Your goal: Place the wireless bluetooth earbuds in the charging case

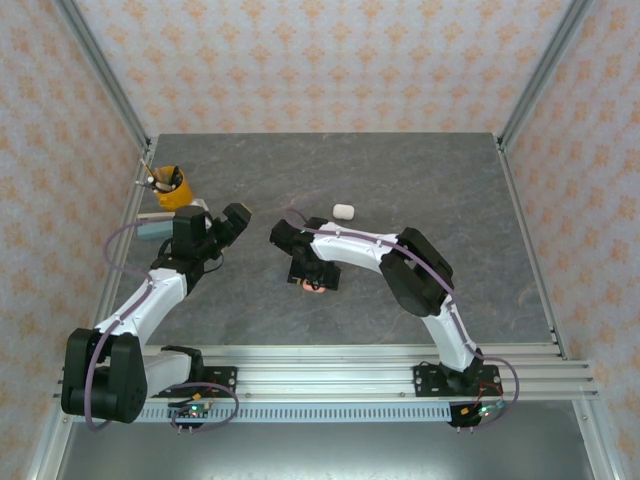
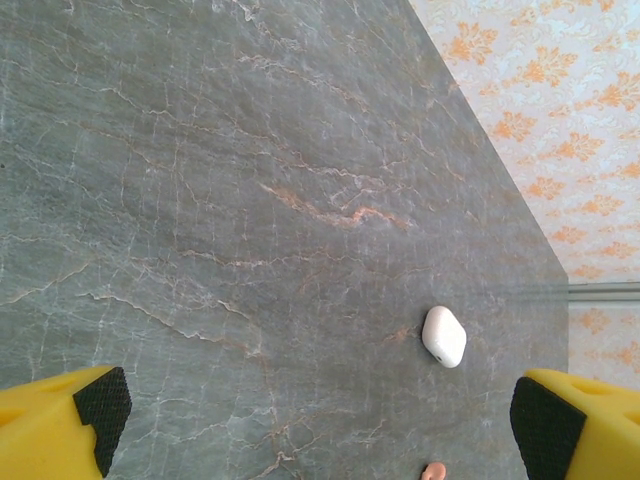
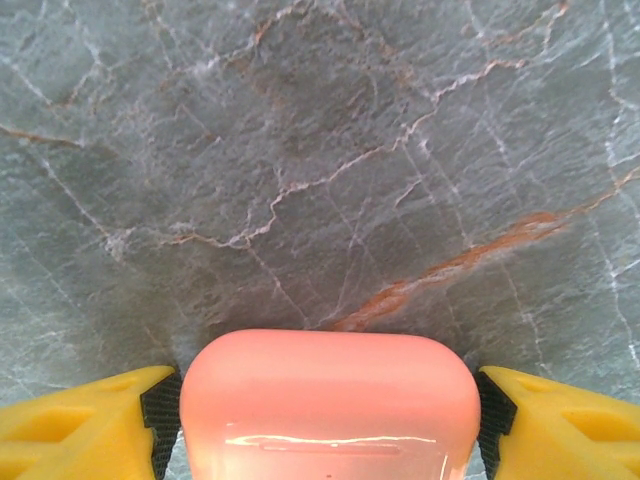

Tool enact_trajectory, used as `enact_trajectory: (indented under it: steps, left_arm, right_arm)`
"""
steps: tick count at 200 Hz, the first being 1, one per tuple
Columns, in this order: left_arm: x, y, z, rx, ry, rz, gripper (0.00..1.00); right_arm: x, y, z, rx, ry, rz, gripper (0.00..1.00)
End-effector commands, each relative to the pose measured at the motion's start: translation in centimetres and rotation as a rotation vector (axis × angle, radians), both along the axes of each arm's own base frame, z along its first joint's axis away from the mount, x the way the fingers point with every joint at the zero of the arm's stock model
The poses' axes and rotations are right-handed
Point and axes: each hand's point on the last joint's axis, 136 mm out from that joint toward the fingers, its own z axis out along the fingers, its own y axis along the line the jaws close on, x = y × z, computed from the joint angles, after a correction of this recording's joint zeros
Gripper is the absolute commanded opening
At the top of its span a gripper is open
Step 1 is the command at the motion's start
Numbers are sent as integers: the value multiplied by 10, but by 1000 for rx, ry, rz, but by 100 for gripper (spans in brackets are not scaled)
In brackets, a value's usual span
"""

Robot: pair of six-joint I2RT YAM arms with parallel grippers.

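A coral-pink charging case (image 3: pixel 328 400), lid closed, sits between the yellow fingers of my right gripper (image 3: pixel 325 420). Both black pads are closing on its sides, low over the table. From above, that gripper (image 1: pixel 312 278) is at the table's middle, with a bit of pink case (image 1: pixel 316 289) showing under it. My left gripper (image 2: pixel 315 415) hangs open above bare table with nothing between its fingers; from above it (image 1: pixel 233 224) is left of the right one. A closed white charging case (image 2: pixel 443 336) lies on the table (image 1: pixel 343 211). One small coral-pink earbud (image 2: pixel 433 471) lies at the left wrist view's bottom edge.
A yellow cup (image 1: pixel 169 188) with pens stands at the table's far left, with a pale flat box (image 1: pixel 158 224) beside it. Aluminium frame posts (image 1: pixel 530 75) rise at the back corners. The grey marble table (image 1: pixel 420 180) ends at patterned walls.
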Motion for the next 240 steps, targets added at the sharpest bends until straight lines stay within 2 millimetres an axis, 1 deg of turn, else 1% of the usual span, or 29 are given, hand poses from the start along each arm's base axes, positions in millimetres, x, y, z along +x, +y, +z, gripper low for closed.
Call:
enact_trajectory:
  steps: [1,53,83,144,166,240]
  left_arm:
    - [1,-1,2,6,-11,-18,100]
    - [1,-1,1,6,-11,-18,100]
    - [1,-1,2,6,-12,-17,100]
    - [1,-2,2,2,-12,-22,100]
    - [0,-2,1,1,-12,-23,100]
    - [1,-3,2,1,-14,-28,100]
  right_arm:
    - [-4,-7,-13,-38,20,-11,77]
    - [-4,-10,-16,-53,22,-4,73]
    - [-3,-8,-14,-45,19,-5,71]
    - [-3,-7,-13,-25,17,-11,59]
    - [-1,-6,-9,-7,8,-19,56]
    - [8,-6,12,35,-38,-49,55]
